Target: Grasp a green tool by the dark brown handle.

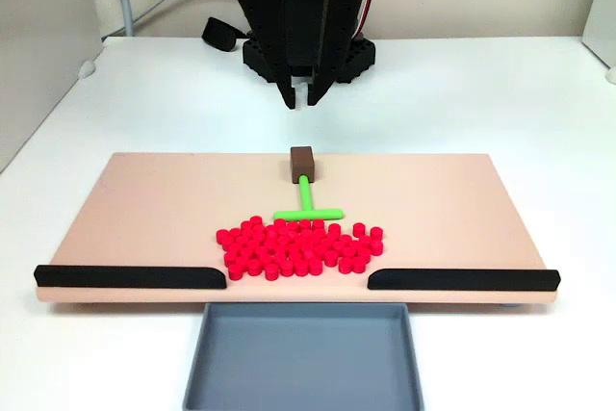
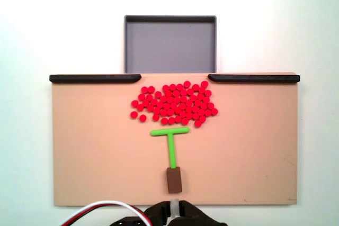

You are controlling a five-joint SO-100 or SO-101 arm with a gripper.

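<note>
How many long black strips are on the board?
2. One black strip lies along the board's front edge on the left in a fixed view; the other black strip lies along the same edge on the right. A gap between them faces the grey tray.

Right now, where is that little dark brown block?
In both fixed views, the dark brown block handle lies on the tan board's arm-side edge, capping the green stem.
</note>
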